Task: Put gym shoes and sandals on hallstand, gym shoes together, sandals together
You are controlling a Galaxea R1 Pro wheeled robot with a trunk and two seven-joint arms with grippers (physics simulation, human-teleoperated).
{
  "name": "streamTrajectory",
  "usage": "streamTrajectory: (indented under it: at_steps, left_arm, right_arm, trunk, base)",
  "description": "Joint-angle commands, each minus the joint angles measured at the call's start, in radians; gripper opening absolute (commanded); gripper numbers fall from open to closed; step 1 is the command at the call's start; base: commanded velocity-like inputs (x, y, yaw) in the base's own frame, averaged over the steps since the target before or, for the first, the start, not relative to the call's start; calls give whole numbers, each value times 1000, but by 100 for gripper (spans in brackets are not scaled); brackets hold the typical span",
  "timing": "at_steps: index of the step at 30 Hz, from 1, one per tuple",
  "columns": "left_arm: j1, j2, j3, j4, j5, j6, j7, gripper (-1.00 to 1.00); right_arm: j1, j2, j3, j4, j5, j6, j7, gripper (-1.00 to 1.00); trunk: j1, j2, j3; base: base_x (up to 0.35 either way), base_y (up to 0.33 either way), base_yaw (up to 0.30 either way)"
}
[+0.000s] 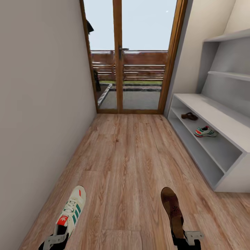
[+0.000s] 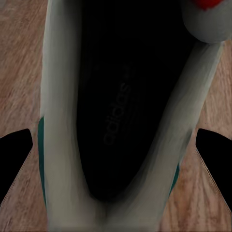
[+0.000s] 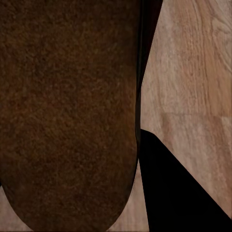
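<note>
Insole reads "adidas" inside the cream gym shoe (image 2: 121, 121), gripped by left fingers (image 2: 14, 154); right fingers (image 3: 179, 188) clamp the brown sandal (image 3: 67, 111).

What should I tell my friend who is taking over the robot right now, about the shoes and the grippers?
Left gripper: closed on a gym shoe, held near the left wall.
Right gripper: closed on a sandal; one finger shows beside its sole.
Done: the other sandal and the other gym shoe already sit on a shelf of the hallstand, apart from each other.
Left: carry both held shoes to the hallstand, set the gym shoe beside its partner and the sandal beside its partner.
</note>
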Motion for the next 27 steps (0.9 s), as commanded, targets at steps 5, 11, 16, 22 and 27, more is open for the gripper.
streamTrajectory:
  at_steps: [5, 11, 16, 22, 27]
  left_arm:
    - [-1, 0, 8, 1, 2, -1, -9, -100]
    - [-1, 0, 8, 1, 2, -1, -9, -100]
    - [-1, 0, 8, 1, 2, -1, -9, -100]
    - [-1, 0, 8, 1, 2, -1, -9, -100]
    - [-1, 0, 8, 1, 2, -1, -9, -100]
  right_arm:
    - [-1, 0, 7, 1, -15, -3, 5, -100]
    - [-1, 0, 7, 1, -15, -3, 5, -100]
    - [-1, -1, 7, 1, -15, -3, 5, -100]
    - [-1, -1, 7, 1, -15, -3, 5, -100]
    - [-1, 0, 7, 1, -15, -3, 5, -100]
  trunk:
    - [0, 0, -1]
    - [0, 0, -1]
    - [0, 0, -1]
    - [0, 0, -1]
    - [0, 0, -1]
  base:
    - [340, 0, 0]
    - [340, 0, 0]
    - [340, 0, -14]
    - [340, 0, -191]
    - [340, 0, -179]
